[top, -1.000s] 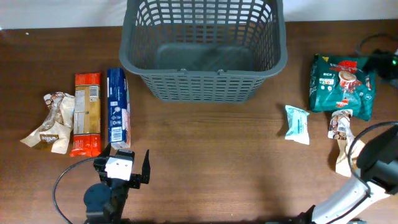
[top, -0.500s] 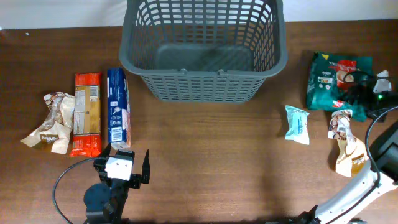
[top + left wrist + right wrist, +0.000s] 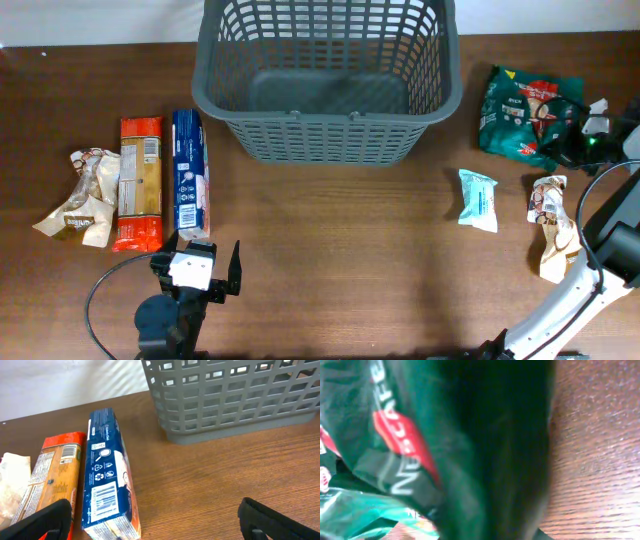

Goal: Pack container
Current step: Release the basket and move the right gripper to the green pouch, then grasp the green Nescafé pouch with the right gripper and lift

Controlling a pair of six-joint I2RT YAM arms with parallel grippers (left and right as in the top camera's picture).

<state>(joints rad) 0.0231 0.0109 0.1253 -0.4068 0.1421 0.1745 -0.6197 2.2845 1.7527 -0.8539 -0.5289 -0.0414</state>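
The container (image 3: pixel 325 112), a big dark grey lattice basket, stands at the back middle of the table with nothing inside; its front wall also fills the top of the left wrist view as the container (image 3: pixel 225 405). At the far right my right gripper (image 3: pixel 570 130) is shut on the right edge of a green coffee bag (image 3: pixel 515 115), which is tilted. The green bag (image 3: pixel 395 460) fills the right wrist view, blurred, hiding the fingers. My left gripper (image 3: pixel 205 258) is open near the front edge, just below a blue packet (image 3: pixel 188 182), with nothing between its fingers (image 3: pixel 50 520).
Left of the blue packet (image 3: pixel 107 480) lie an orange packet (image 3: pixel 140 183) and a crumpled beige wrapper (image 3: pixel 82 198). A light blue packet (image 3: pixel 478 198) and a brown-white wrapper (image 3: pixel 552 225) lie right of centre. A black cable loops at the front left (image 3: pixel 95 300).
My right gripper came in over the green bag and shut on it. The bag has shifted left and tilted. The left arm has not moved.
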